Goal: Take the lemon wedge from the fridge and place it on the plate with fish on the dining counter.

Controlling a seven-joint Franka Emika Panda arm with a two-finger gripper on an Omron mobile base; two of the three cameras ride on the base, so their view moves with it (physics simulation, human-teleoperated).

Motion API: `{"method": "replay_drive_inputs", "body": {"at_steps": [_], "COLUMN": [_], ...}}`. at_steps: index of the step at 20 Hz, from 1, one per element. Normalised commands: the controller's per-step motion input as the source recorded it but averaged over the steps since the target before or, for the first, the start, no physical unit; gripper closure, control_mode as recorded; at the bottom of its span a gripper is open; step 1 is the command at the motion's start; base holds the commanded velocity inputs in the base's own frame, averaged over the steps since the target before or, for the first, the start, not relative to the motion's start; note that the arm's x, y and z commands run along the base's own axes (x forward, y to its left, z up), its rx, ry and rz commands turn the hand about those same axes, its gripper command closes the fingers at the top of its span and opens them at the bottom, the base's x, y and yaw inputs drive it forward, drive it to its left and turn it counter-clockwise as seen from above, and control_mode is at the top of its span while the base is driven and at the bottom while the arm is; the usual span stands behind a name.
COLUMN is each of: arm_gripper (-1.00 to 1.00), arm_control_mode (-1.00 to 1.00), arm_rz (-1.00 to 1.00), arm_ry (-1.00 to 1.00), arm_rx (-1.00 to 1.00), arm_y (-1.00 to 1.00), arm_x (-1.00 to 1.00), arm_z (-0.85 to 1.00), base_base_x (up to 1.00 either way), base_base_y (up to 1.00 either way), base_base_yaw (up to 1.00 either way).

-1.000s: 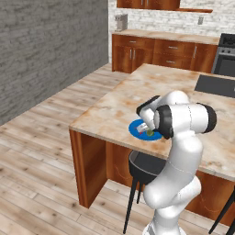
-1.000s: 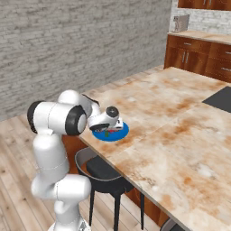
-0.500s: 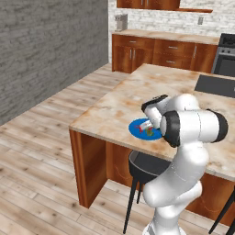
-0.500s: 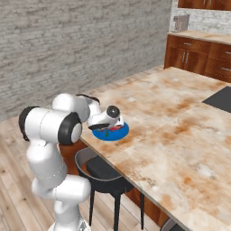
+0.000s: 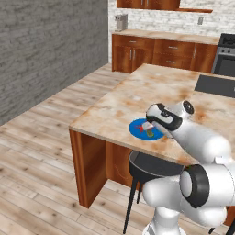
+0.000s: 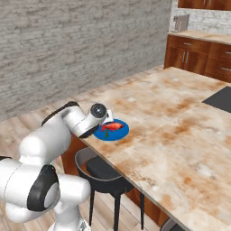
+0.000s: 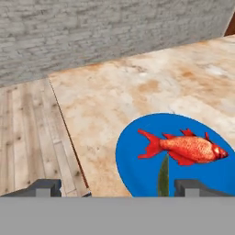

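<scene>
The round blue plate (image 7: 183, 156) carries the red-orange fish (image 7: 186, 148) and sits near the edge of the beige dining counter (image 7: 114, 92). The lemon wedge (image 7: 163, 176), a thin olive sliver, lies on the plate just below the fish. My gripper (image 7: 119, 188) is open with nothing between its fingertips (image 7: 43, 186), held just above the plate's near rim. From the left base view the gripper (image 5: 151, 123) hovers over the plate (image 5: 137, 130), where the wedge (image 5: 151, 134) shows as a green speck. In the right base view the gripper (image 6: 108, 120) sits at the plate's (image 6: 118, 132) far side.
A black stool (image 5: 151, 166) stands under the counter edge right below the plate. A dark cooktop (image 5: 215, 85) is set into the far end of the dining counter (image 5: 137, 92). Wall cabinets (image 5: 156, 53) run along the back. Wooden floor lies to the left.
The arm has drawn back and folded lower, lifting the hand off the plate. The lemon wedge stays lying on the plate beside the fish.
</scene>
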Motion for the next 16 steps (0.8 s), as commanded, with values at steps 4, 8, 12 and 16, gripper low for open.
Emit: {"method": "replay_drive_inputs", "body": {"at_steps": [4,8,12,16], "arm_gripper": [-1.0,-1.0,-1.0,-1.0], "arm_control_mode": [-1.0,-1.0,-1.0,-1.0], "arm_rz": [0.05,0.03,0.08,0.14], "arm_ry": [0.0,0.0,0.0,0.0], "arm_rx": [-0.04,-0.03,-0.07,-0.1], "arm_y": [0.13,-0.06,-0.2,-0.28], "arm_x": [-0.82,-1.0,-1.0,-1.0], "arm_z": [1.0,1.0,1.0,0.99], "base_base_x": [0.0,0.0,0.0,0.0], "base_base_y": [0.0,0.0,0.0,0.0], "base_base_yaw": [0.0,0.0,0.0,0.0]}}
